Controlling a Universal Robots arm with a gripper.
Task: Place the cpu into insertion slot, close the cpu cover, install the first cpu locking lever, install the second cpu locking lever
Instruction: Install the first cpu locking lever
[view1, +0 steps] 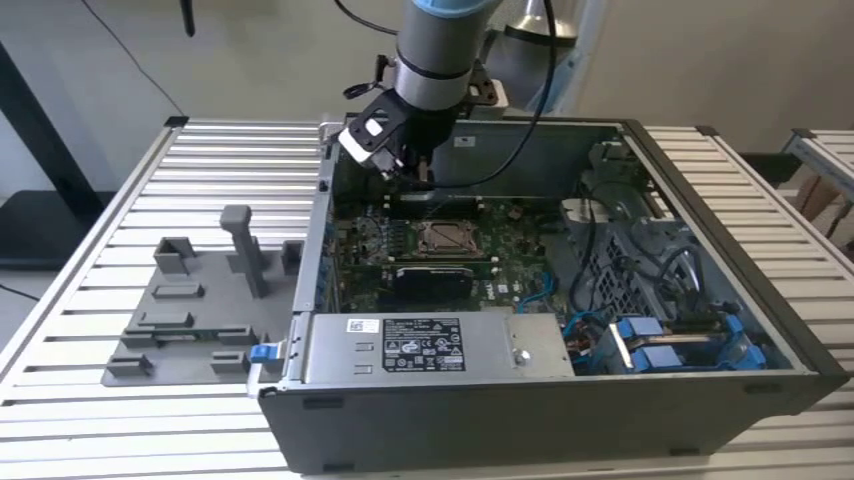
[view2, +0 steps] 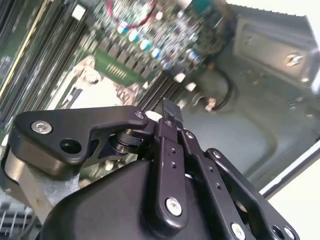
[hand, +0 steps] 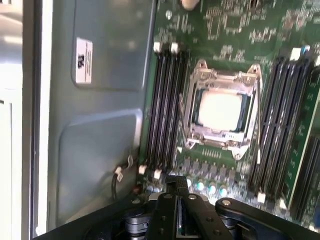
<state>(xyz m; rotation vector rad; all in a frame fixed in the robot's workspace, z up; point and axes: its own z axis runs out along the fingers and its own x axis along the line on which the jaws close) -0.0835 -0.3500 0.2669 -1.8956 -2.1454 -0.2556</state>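
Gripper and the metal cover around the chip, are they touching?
Apart. In the first wrist view the gripper hangs short of the cover, with a strip of green board showing between them.

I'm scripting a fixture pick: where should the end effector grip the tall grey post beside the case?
Probably its upper shaft, just below the wider cap, coming straight down. The post stands upright on the grey fixture plate, taller than the blocks around it, so its top is free while neighbours crowd its base.
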